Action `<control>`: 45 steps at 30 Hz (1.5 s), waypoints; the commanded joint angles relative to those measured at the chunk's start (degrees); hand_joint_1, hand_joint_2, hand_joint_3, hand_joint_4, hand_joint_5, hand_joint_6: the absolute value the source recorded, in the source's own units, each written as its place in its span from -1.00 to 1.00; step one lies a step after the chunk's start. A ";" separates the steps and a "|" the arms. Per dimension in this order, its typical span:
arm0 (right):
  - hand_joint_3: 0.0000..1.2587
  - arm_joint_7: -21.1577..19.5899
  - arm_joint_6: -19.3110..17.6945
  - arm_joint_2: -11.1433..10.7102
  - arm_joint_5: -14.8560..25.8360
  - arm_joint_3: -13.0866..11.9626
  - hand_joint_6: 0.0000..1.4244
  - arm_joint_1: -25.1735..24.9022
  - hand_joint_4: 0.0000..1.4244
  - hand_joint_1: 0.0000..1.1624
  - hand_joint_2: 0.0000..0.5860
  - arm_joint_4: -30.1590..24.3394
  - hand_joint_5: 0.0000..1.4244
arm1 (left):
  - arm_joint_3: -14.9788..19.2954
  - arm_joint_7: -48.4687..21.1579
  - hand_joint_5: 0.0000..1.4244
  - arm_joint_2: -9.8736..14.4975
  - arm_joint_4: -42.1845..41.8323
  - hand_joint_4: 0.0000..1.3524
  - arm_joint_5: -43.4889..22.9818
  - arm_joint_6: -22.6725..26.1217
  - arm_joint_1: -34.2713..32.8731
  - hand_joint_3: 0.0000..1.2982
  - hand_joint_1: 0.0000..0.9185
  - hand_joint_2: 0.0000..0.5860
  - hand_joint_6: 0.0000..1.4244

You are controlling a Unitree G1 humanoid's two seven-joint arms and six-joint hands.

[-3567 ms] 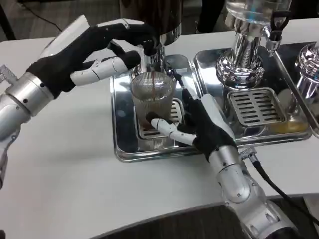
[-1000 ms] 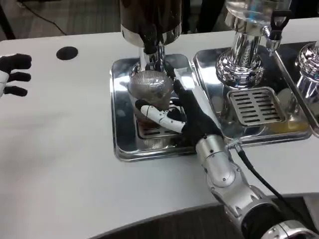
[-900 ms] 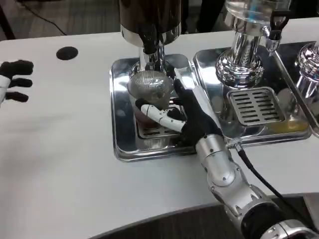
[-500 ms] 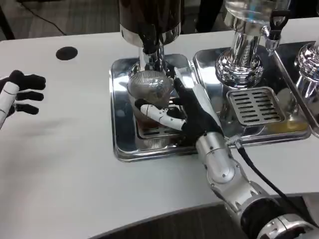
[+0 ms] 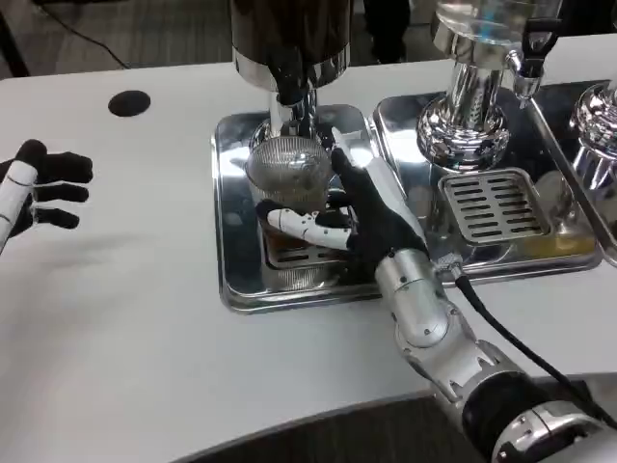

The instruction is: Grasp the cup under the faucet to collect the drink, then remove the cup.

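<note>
Head view: on the white table [image 5: 145, 318] a steel drip tray [image 5: 229, 231] sits toward the far edge, and on it stands a dark drink dispenser [image 5: 289, 34] with its faucet [image 5: 289, 82] pointing down. Right below the faucet is the cup [image 5: 287, 178], a clear ribbed glass, tilted so its mouth leans toward the camera; a little dark drink shows at its base. It is over the slotted grate [image 5: 289, 256] in the middle of that tray.

The right hand [image 5: 362, 217] holds the cup from the right side, with white-and-black fingers [image 5: 304, 227] wrapped across the lower front of the glass and the palm against its flank. Its silver forearm [image 5: 434, 323] runs back to the table's near right edge, with a black cable [image 5: 521, 352] trailing beside it.

The left hand [image 5: 43, 183] is at the table's left edge, well apart from the tray, holding nothing, its dark fingers spread and pointing right. A black round disc [image 5: 129, 102] is set in the table near the far left, beyond that hand.

To the right, touching the first tray, is a second steel tray [image 5: 540, 256] with its own grate [image 5: 492, 204] and a chrome-based dispenser [image 5: 472, 106]. A third chrome base [image 5: 598, 130] shows at the right edge. No brand name, label or writing can be read on any of them.
</note>
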 commanded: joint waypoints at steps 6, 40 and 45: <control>-1.00 -2.21 1.53 2.91 -0.08 -0.01 -0.52 -1.33 -1.00 0.25 -0.52 1.17 -0.78 | 0.47 -1.58 -0.42 0.90 0.01 -0.39 -0.99 1.81 1.12 -0.21 -1.00 -0.47 -0.19; -0.39 -15.27 1.78 4.82 -3.29 4.29 0.48 -0.44 -0.45 0.29 -0.47 0.58 -0.08 | 0.25 -3.35 -0.38 1.86 0.96 -0.33 -1.83 2.41 0.64 -0.20 -1.00 -0.39 -0.20; -0.33 -17.03 1.40 4.79 -3.46 4.66 0.53 -0.03 -0.38 0.31 -0.42 0.48 -0.01 | 0.18 -3.39 -0.38 1.95 1.42 -0.33 -1.73 2.34 0.52 -0.21 -1.00 -0.39 -0.21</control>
